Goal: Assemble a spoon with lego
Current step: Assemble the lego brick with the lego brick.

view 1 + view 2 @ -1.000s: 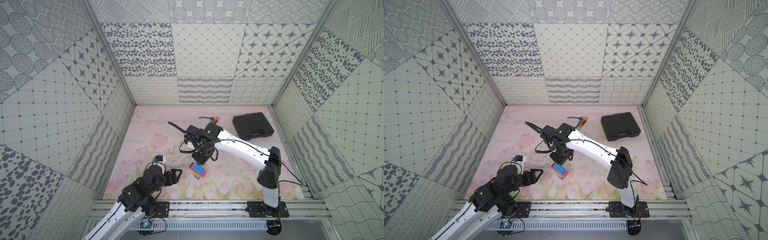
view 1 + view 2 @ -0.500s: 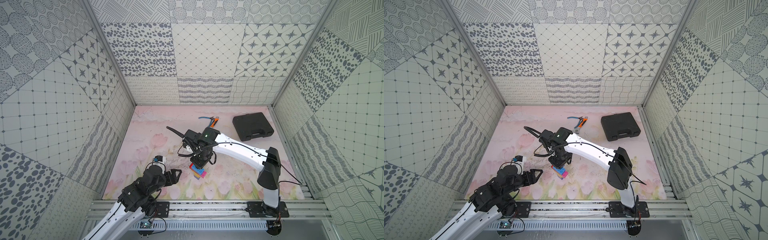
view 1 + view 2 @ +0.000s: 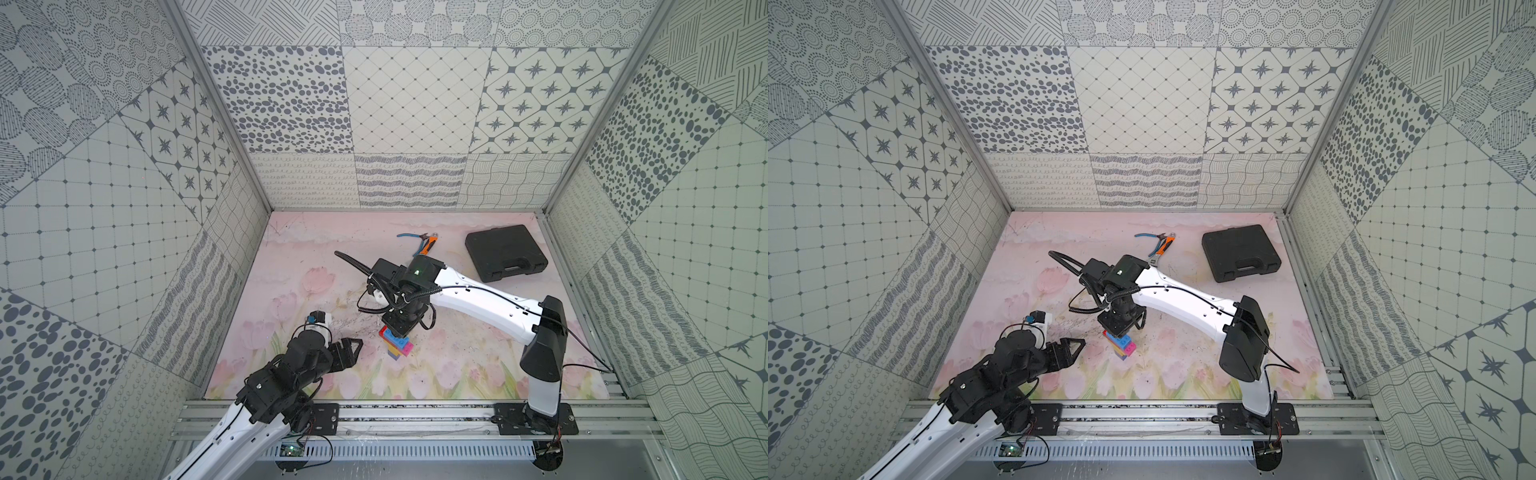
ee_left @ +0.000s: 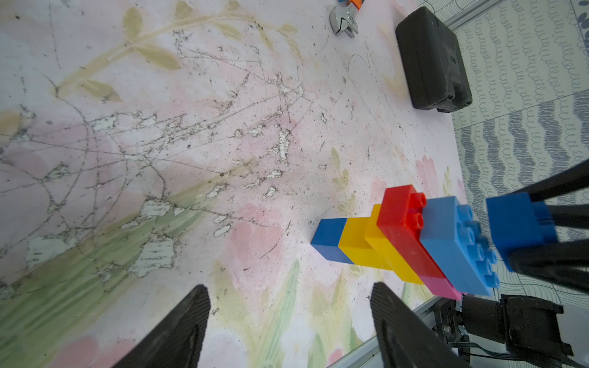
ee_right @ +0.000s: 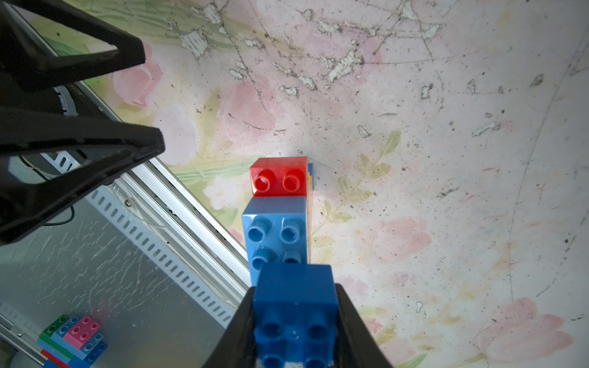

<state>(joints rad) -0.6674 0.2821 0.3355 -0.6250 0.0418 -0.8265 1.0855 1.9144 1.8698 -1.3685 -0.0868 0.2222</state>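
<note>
Your right claw (image 5: 294, 318) is clamped on a dark blue brick (image 5: 294, 306), one finger against each side. It holds the brick close over the top of the spoon (image 3: 398, 347). The spoon stands upright on the counter (image 3: 457, 365), near the front and about midway across. From the base up, it goes blue, yellow, yellow, then red beside pink, with a light-blue brick (image 4: 459, 242) on top. The left wrist view shows a thin gap between the held brick (image 4: 519, 223) and that light-blue one, so they look apart.

Your left claw (image 4: 288, 291) has its jaws wide apart with nothing between them. In both top views it sits low over the counter just beside the spoon, on the left (image 3: 348, 352) (image 3: 1069, 351).

Well apart, at the back of the counter, the pliers (image 3: 409, 237) and wrench (image 3: 428, 246) lie touching. The black case (image 3: 505, 257) is to their right.
</note>
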